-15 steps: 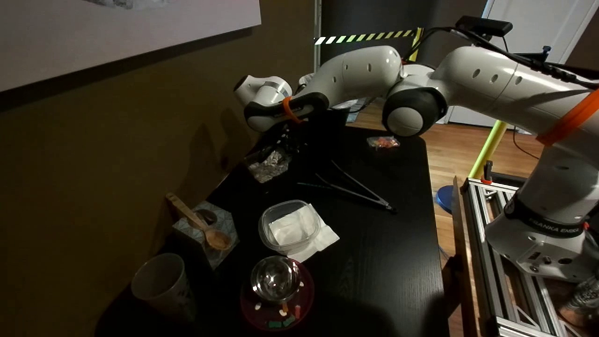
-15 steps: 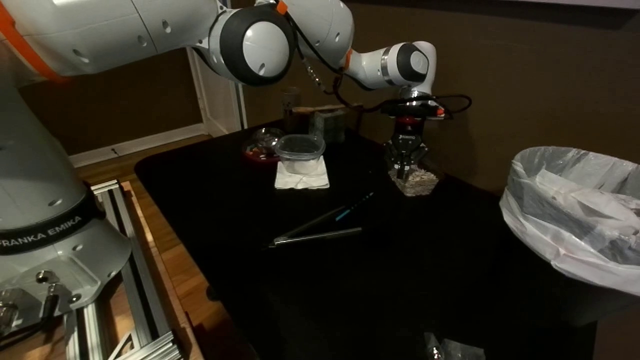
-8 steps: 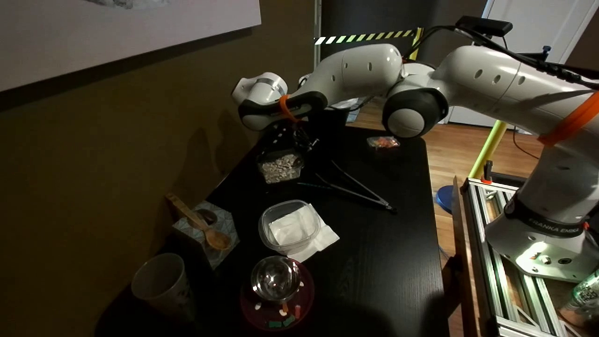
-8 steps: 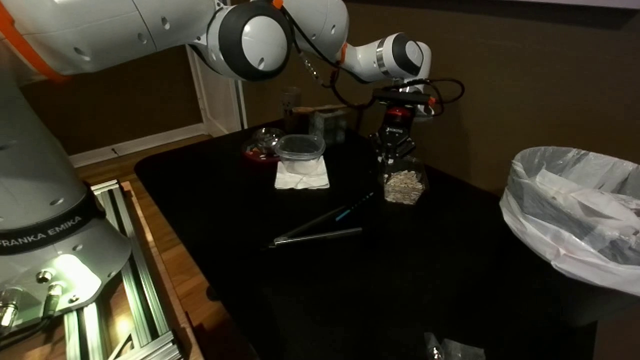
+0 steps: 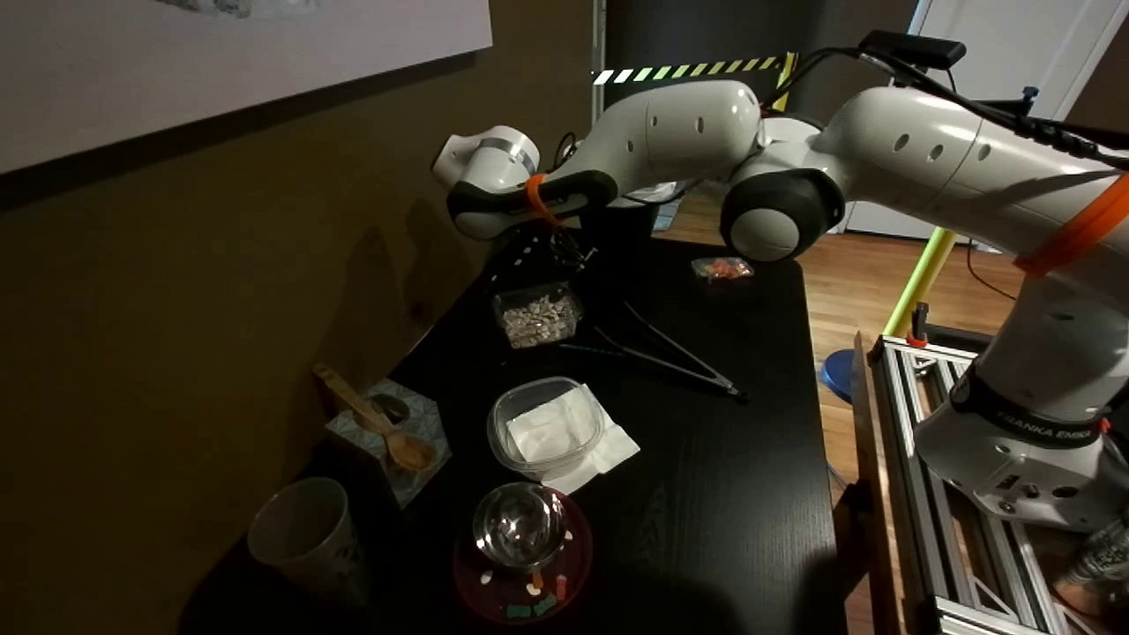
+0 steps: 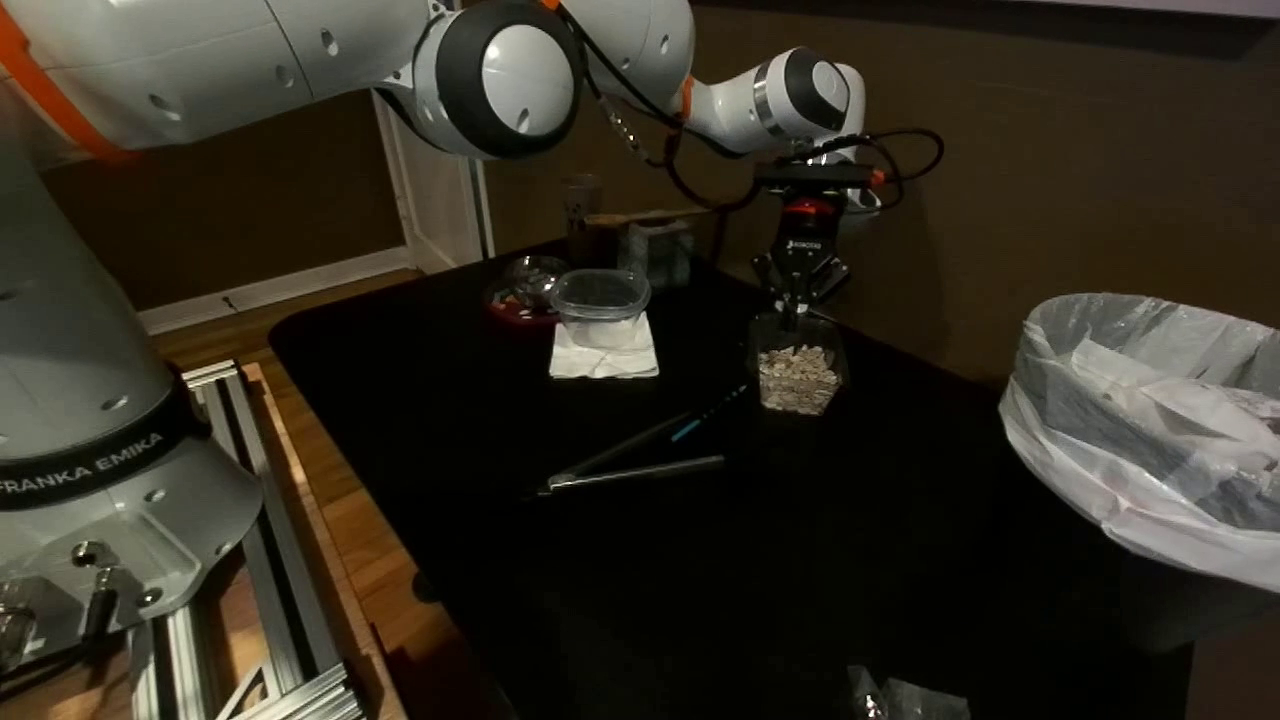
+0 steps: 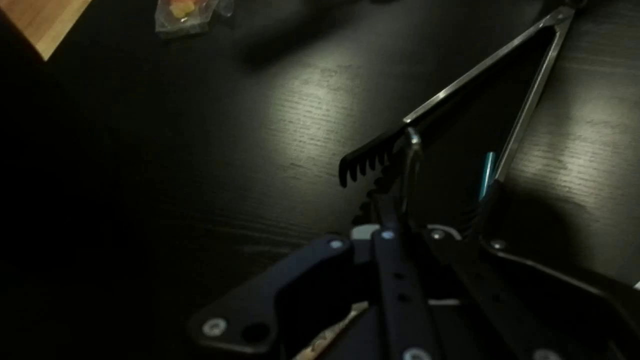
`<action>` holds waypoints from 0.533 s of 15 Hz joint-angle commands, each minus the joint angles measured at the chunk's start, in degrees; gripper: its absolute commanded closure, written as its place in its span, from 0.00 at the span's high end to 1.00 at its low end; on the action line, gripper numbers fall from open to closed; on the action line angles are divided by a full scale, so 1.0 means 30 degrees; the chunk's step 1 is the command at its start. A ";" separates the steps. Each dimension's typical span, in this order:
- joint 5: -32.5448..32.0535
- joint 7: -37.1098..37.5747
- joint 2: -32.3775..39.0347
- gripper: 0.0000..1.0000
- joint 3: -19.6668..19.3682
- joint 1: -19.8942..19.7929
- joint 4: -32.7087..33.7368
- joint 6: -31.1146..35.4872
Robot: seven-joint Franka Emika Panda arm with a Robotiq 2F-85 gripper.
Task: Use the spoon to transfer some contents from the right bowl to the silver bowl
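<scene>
Right bowl (image 6: 798, 402), with pale beige granules (image 6: 800, 364), is being held near the wall-side edge of the desk (image 6: 620, 580); base contact is not showing clearly. The gripper (image 6: 790, 312) is pinching its rim between 2 jaws. The silver bowl (image 5: 519, 529) is resting on a red plate (image 5: 476, 600) by a short edge, well apart; the spoon (image 5: 375, 419) is lying on a patterned box (image 5: 428, 423).

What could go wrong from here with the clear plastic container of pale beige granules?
The black gripper seems to pinch only one wall of the clear plastic container, which might tip and spill its pale beige granules. The open V-shaped metal tongs lie nearby and could be knocked. The brown wooden spoon rests ungripped on the grey patterned box, so pouring instead could overfill the shiny silver bowl.
</scene>
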 commanded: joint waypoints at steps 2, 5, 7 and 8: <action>-0.0364 0.0395 0.0401 0.01 -0.0543 0.0093 0.0818 0.1164; -0.0862 0.0176 0.1392 0.01 -0.0309 -0.0349 0.2106 -0.0192; -0.0906 0.0007 0.1659 0.01 -0.0224 -0.0549 0.2267 -0.0413; -0.0914 -0.0274 0.1790 0.01 -0.0163 -0.0643 0.2334 -0.0396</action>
